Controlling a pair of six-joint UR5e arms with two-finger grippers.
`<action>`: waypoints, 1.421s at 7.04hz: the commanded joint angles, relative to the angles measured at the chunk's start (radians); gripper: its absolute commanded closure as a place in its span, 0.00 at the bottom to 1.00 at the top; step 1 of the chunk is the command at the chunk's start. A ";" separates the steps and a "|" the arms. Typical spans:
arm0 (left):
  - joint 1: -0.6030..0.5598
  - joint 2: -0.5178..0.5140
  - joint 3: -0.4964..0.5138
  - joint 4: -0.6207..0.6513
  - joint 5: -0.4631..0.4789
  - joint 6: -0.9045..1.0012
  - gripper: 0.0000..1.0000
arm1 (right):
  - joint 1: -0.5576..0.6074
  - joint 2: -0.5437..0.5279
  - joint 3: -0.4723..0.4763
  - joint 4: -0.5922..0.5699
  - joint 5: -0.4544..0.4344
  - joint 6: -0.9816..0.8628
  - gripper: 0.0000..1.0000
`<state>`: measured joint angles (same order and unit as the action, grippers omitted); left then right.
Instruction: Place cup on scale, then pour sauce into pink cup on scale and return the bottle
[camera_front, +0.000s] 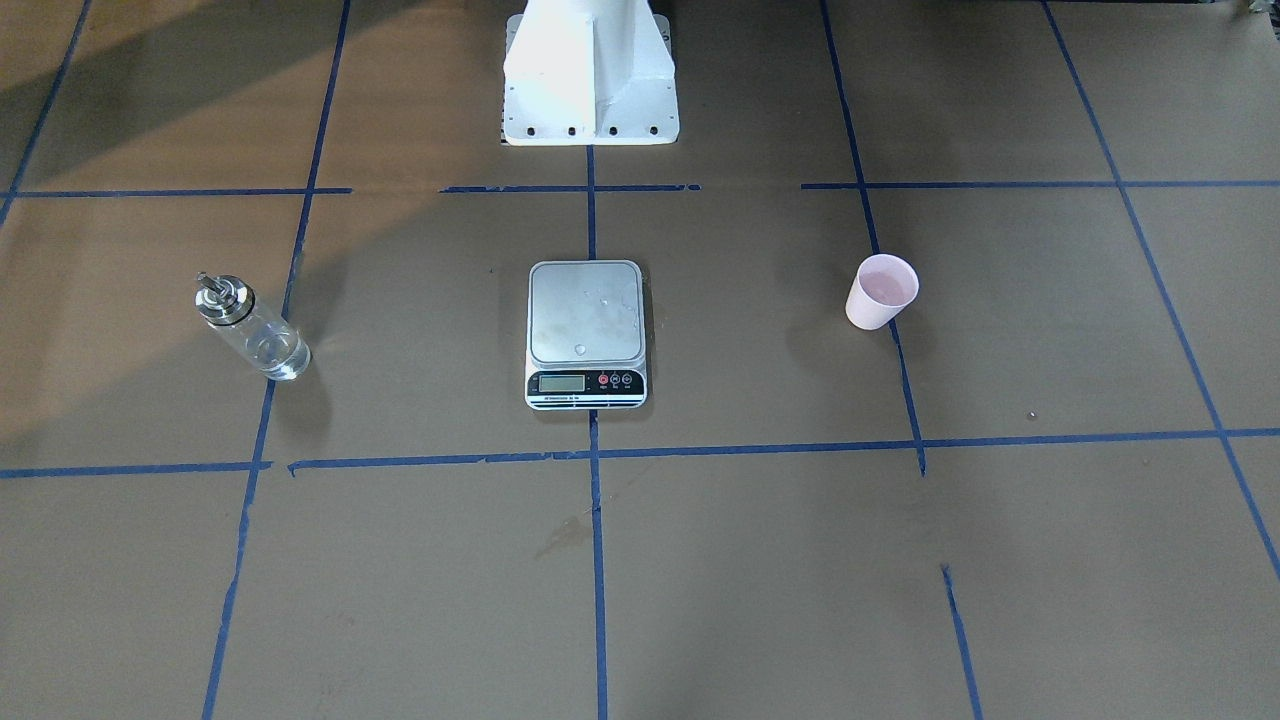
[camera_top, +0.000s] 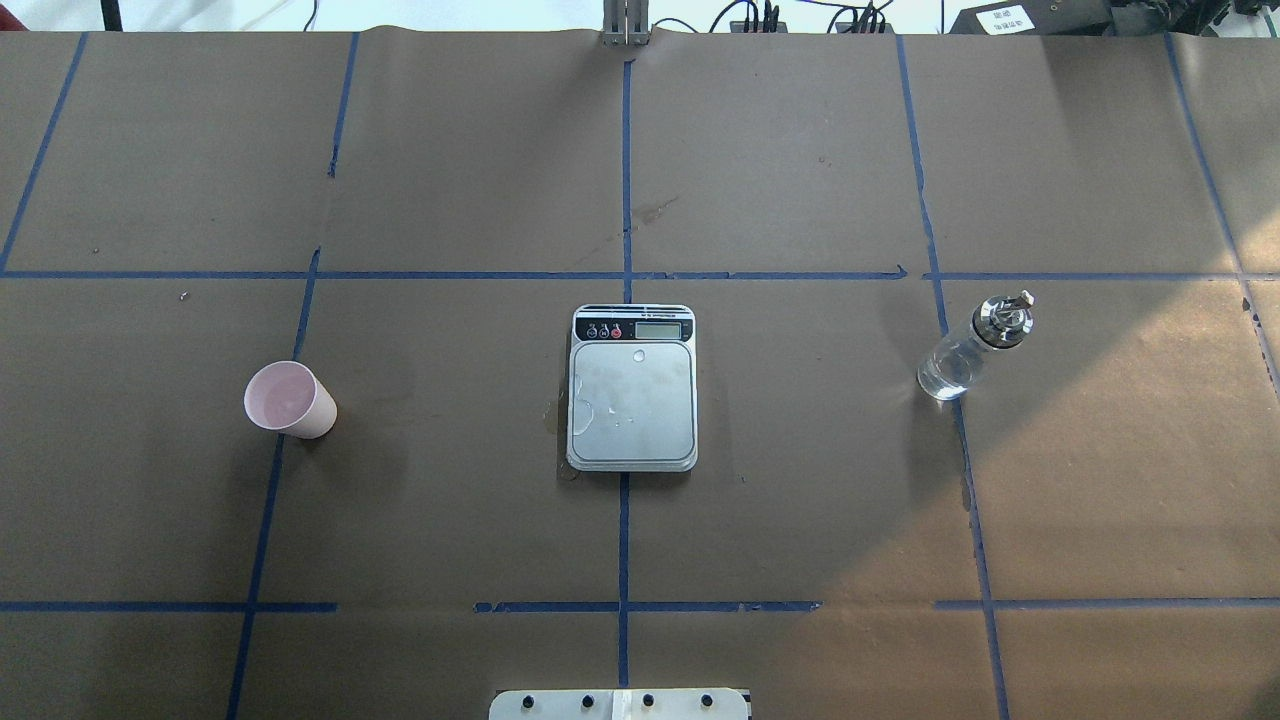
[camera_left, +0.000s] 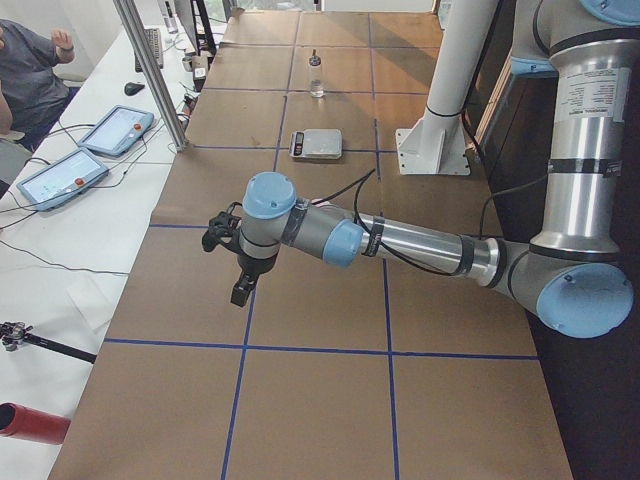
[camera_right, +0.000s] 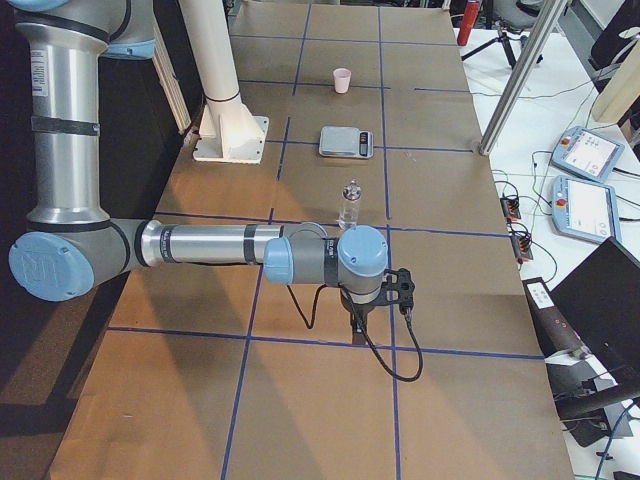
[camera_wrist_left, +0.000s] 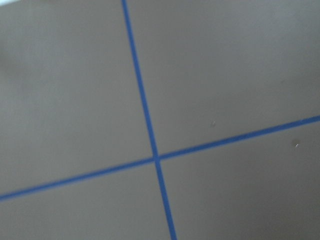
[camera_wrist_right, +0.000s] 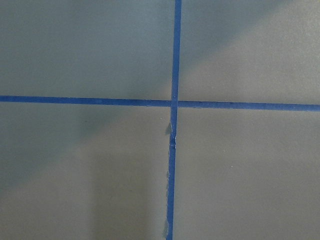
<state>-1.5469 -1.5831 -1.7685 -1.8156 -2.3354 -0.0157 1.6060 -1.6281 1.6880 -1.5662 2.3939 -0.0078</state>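
The pale-pink cup (camera_front: 882, 291) stands upright on the brown table, apart from the scale, on my left side (camera_top: 290, 399). The scale (camera_front: 586, 333) sits at the table's middle with a bare steel platform (camera_top: 632, 400). The clear glass bottle (camera_front: 250, 327) with a metal spout stands upright on my right side (camera_top: 972, 345). My left gripper (camera_left: 240, 290) hangs over the table's left end, far from the cup. My right gripper (camera_right: 358, 322) hangs over the right end, short of the bottle (camera_right: 350, 204). I cannot tell whether either is open or shut. Both wrist views show only paper and blue tape.
The white robot pedestal (camera_front: 590, 75) stands behind the scale. Blue tape lines (camera_top: 625, 520) grid the brown paper. Tablets (camera_right: 585, 205) and cables lie on side tables beyond the table edge, and a person (camera_left: 25, 70) sits at the far side.
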 joint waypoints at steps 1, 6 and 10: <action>0.118 -0.046 -0.003 -0.039 -0.100 -0.151 0.00 | 0.000 0.001 0.019 0.000 0.002 0.000 0.00; 0.633 -0.044 -0.238 -0.042 0.200 -1.095 0.00 | 0.000 0.016 0.021 0.000 -0.006 -0.001 0.00; 0.772 -0.044 -0.130 -0.147 0.324 -1.224 0.00 | 0.000 0.014 0.018 -0.002 0.001 0.003 0.00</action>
<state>-0.7949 -1.6277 -1.9489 -1.9045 -2.0271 -1.2269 1.6061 -1.6135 1.7052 -1.5675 2.3937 -0.0064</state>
